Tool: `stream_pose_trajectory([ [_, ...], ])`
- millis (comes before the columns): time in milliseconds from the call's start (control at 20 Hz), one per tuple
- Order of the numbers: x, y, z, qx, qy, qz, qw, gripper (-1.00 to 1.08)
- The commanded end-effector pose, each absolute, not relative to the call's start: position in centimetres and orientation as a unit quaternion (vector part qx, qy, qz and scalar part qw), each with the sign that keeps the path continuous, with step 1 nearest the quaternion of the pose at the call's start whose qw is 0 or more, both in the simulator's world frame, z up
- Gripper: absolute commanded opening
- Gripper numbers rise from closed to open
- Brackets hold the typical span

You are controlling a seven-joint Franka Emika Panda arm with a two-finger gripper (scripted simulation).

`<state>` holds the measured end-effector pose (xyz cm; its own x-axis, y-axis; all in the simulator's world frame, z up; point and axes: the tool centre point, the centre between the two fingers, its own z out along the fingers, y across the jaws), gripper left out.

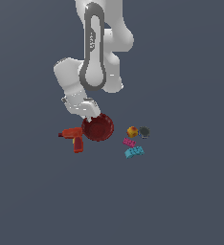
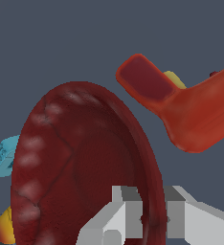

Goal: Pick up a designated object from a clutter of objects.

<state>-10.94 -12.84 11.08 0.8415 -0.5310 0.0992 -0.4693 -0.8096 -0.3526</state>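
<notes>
The designated object, a round dark red bowl (image 1: 98, 128) with a ribbed inner wall, is tilted so that its opening faces the exterior view. It fills the wrist view as the bowl (image 2: 80, 162). My gripper (image 1: 89, 116) is at its rim on the exterior view's left. In the wrist view the gripper (image 2: 150, 217) straddles the rim, one grey finger (image 2: 126, 213) inside the wall and the other outside, shut on it. The clutter of objects lies around the bowl.
A red-orange drill (image 1: 74, 138) lies just to the exterior view's left of the bowl, and this drill (image 2: 190, 115) is close by in the wrist view. To the right sit a rounded yellow-red object (image 1: 132, 131), a dark grey cup (image 1: 144, 131), a pink brick (image 1: 129, 142) and a cyan brick (image 1: 134, 152).
</notes>
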Motion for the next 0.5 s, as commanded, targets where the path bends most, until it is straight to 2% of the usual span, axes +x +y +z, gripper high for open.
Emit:
stream_pose_trajectory([
  [0, -11.0, -12.7, 12.7, -0.946, 0.265, -0.098, 0.159, -1.00],
  [450, -11.3, -12.3, 18.3, -0.946, 0.265, -0.097, 0.157, -1.00],
])
